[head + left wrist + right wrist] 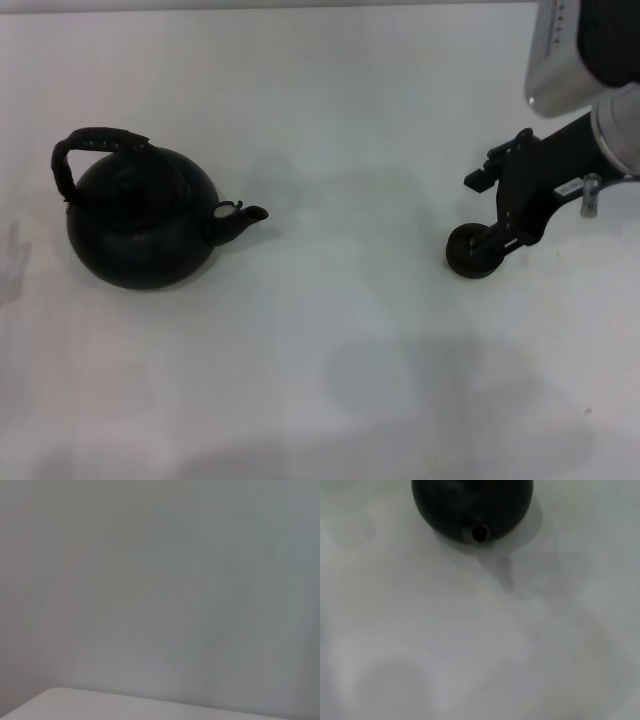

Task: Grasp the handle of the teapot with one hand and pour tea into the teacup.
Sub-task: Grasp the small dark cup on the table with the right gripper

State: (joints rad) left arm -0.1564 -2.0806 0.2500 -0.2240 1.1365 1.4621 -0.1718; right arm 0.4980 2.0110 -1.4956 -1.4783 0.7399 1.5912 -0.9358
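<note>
The black teapot (140,225) stands on the white table at the left of the head view, spout (245,215) pointing right. Its arched handle (95,145) rises over the top, leaning left. In the right wrist view the teapot (470,502) shows far off with its spout opening (479,531) facing the camera. The tiny dark teacup (468,250) sits on the table at the right. My right gripper (497,238) is low, right beside the cup and touching or almost touching it. My left gripper is out of view.
The white table (330,350) spreads between teapot and cup, with soft shadows on it. The left wrist view shows only a pale wall and a strip of table edge (100,702). The right arm's silver body (575,60) hangs over the far right corner.
</note>
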